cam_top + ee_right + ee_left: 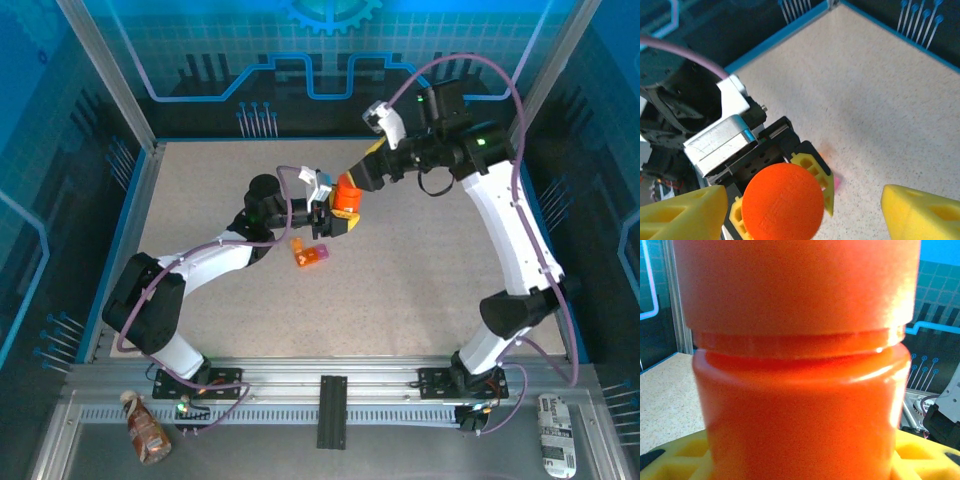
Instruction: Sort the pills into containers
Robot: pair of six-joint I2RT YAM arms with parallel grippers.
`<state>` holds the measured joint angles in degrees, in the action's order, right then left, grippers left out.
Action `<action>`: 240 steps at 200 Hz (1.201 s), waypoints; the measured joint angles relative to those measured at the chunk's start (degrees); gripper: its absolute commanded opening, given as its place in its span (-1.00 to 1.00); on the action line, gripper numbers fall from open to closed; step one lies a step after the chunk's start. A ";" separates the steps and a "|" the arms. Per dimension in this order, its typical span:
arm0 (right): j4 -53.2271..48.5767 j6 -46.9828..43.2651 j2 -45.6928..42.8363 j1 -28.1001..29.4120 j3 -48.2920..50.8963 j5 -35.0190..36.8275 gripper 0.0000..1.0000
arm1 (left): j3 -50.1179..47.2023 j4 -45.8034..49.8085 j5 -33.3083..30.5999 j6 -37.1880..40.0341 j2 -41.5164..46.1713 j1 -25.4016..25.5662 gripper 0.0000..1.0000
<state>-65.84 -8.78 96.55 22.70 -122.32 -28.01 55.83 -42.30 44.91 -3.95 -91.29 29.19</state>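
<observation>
While the left claw (325,215) grips the orange bottle (347,197) by its body | right claw (802,200) spread wide above its cap (782,205) | pill box (310,254) on table (420,280) just beside

I see the orange bottle (800,405) as smooth, glossy plastic, its cap (782,202) more matt. The fingers (920,212) of the right gripper (800,200) look like matt yellow plastic. The table (420,290) is speckled and matt; the front rail (280,385) is brushed metal.
</observation>
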 measured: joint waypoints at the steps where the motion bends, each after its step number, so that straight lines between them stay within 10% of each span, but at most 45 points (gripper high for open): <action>1: -0.24 -0.20 0.24 0.15 -0.13 0.09 0.62 | 0.00 0.02 0.00 0.00 0.00 0.00 -1.00; 240: -6.14 -4.26 3.98 2.54 -1.95 0.57 0.17 | 0.00 1.11 0.00 -0.02 0.00 0.00 -1.00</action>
<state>-71.99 -13.04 100.53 25.23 -124.27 -27.44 55.83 -41.19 44.91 -3.97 -91.29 29.19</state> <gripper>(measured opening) 0.593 0.539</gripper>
